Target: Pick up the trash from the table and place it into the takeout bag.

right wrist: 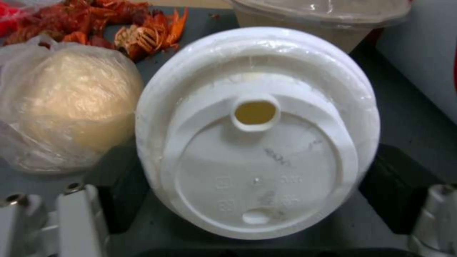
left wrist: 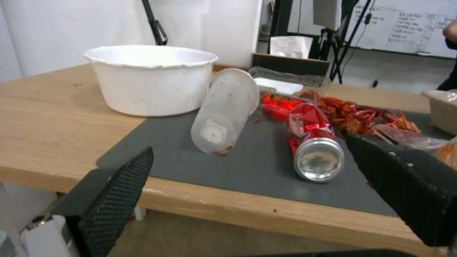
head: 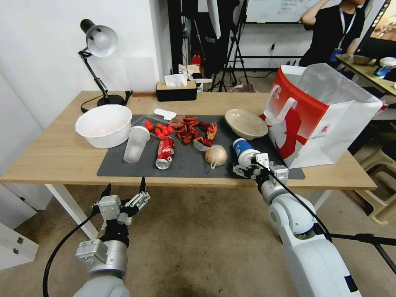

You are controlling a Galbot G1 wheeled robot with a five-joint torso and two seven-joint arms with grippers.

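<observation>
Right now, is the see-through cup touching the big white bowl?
Apart. In the left wrist view, dark mat shows between the tipped-over frosted cup and the white bowl.

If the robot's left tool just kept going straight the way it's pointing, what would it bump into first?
Probably the tipped frosted cup lying on the dark mat. The open left tool hovers off the table's near edge, with the cup most nearly centred between its fingers. Depth is unclear; the crushed red soda can lies close beside.

No legible text on the takeout bag (head: 317, 123), soda can (head: 164, 153) or whiteboard (left wrist: 414, 30).
</observation>
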